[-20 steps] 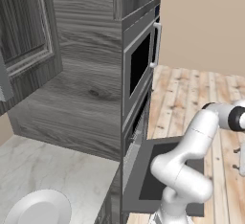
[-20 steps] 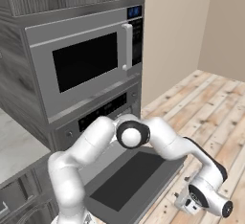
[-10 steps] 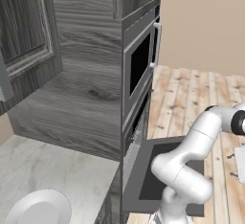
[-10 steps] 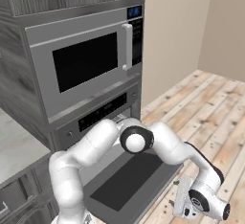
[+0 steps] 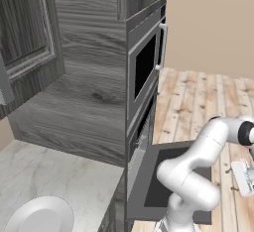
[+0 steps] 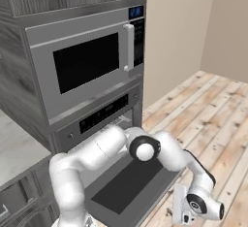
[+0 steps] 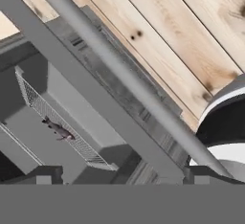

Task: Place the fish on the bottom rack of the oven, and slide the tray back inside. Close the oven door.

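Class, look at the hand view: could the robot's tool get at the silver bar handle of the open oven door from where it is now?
Probably yes. The tool is open and the handle runs right in front of it, nothing between them.

Oven door [image 5: 171,181]: matt dark grey panel, smooth. Its bar handle [image 7: 129,79]: brushed silver metal. Rack [image 7: 57,122] behind door: grey wire mesh. Floor [image 6: 203,105] beside oven: pale wood planks, knotted. Cabinet side [image 5: 89,77]: grey wood grain.
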